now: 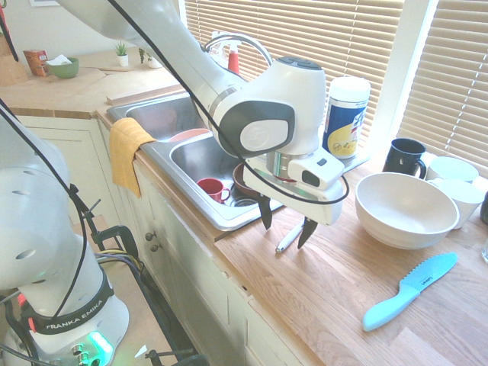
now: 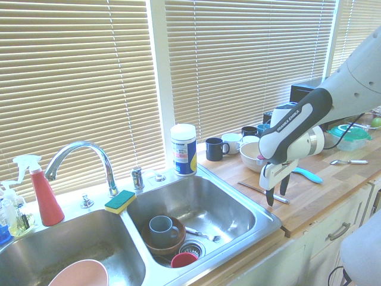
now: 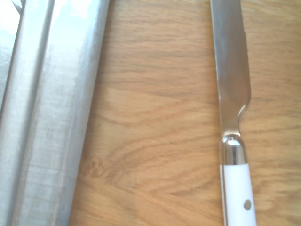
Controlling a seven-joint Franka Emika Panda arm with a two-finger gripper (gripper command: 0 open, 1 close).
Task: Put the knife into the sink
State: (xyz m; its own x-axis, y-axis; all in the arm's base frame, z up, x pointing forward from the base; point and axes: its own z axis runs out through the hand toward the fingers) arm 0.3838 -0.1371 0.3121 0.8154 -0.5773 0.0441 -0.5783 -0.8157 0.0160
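Note:
The knife [image 3: 233, 117] has a silver blade and a white handle. It lies flat on the wooden counter just beside the sink rim [image 3: 47, 117]. In the exterior views the knife [image 1: 290, 239] [image 2: 262, 190] rests near the counter's front edge. My gripper [image 1: 287, 225] [image 2: 276, 192] hangs open right over it, its two dark fingers pointing down, one on either side of the handle, holding nothing. The sink [image 1: 221, 217] [image 2: 262, 217] is a double steel basin; its nearer basin holds a red cup [image 1: 211, 188], a brown bowl with a mug [image 2: 164, 229] and a fork.
A light-blue plastic knife [image 1: 412, 290] and a large white bowl [image 1: 404, 206] sit further along the counter. A wipes canister [image 1: 347, 118] and mugs [image 1: 404, 156] stand by the window. A yellow cloth [image 1: 128, 152] drapes over the sink's front; the faucet [image 2: 80, 158] and a sponge [image 2: 120, 201] are behind the basins.

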